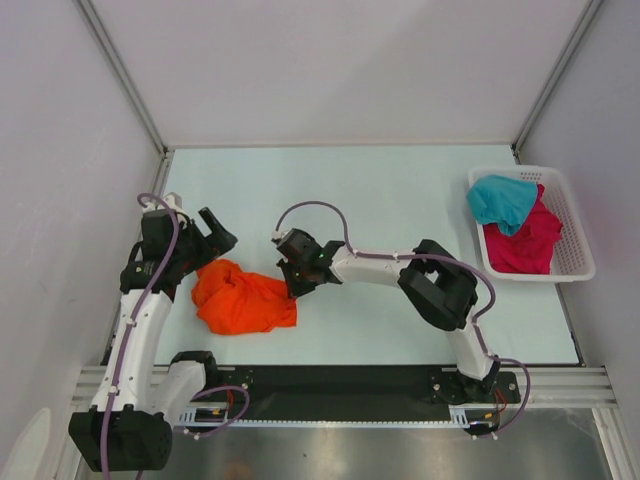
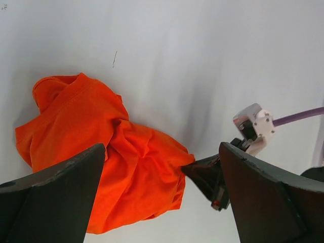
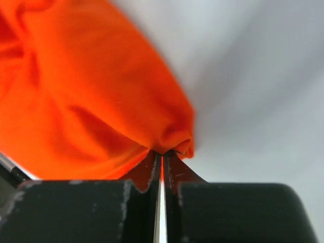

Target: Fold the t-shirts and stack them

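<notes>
Nearest, crumpled in an unfolded heap on the near-left part of the pale table (image 1: 400, 200), well inside the near edge: orange t-shirt (image 1: 243, 297). Pinched at its right-hand edge by the right gripper (image 3: 162, 154), jaws closed tight on a fold of the cloth, with the arm stretched in from the right. Poised just at the heap's far-left side, close to the left wall: left gripper (image 1: 212, 240), fingers spread wide and holding nothing; cannot tell whether it touches the cloth. Bare tabletop from the heap to the far edge and across the middle toward the right. Farthest, set along the right edge toward the far-right corner: white slotted basket (image 1: 578, 230), with the magenta t-shirt (image 1: 525, 248) bunched inside and the teal t-shirt (image 1: 500, 200) lying on top of it at the basket's far-left end.
</notes>
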`<state>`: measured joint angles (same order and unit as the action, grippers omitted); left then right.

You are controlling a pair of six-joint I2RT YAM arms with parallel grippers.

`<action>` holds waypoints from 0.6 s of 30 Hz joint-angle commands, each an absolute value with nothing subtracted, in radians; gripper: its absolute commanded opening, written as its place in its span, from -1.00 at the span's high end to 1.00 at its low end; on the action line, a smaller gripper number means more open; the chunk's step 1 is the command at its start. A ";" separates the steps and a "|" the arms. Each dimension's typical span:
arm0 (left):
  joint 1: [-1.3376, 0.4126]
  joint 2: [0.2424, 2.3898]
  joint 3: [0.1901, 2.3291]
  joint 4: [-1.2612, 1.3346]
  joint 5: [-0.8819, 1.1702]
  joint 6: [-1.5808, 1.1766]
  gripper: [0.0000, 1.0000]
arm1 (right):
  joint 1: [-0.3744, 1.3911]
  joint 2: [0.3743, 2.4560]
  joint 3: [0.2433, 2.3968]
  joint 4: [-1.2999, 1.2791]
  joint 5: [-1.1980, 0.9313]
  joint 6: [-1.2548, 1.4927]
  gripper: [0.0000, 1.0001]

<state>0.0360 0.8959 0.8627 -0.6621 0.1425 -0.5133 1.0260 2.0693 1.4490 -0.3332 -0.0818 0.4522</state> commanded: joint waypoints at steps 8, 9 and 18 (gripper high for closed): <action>0.044 0.896 0.844 -0.617 0.186 -0.474 -0.99 | 0.804 1.876 1.548 -0.435 0.178 0.333 1.00; 0.044 0.899 0.836 -0.609 0.195 -0.477 -0.99 | 0.798 1.835 1.563 -0.449 0.223 0.321 1.00; 0.044 0.914 0.796 -0.560 0.238 -0.503 -0.99 | 0.886 1.668 1.782 -0.598 0.455 0.238 1.00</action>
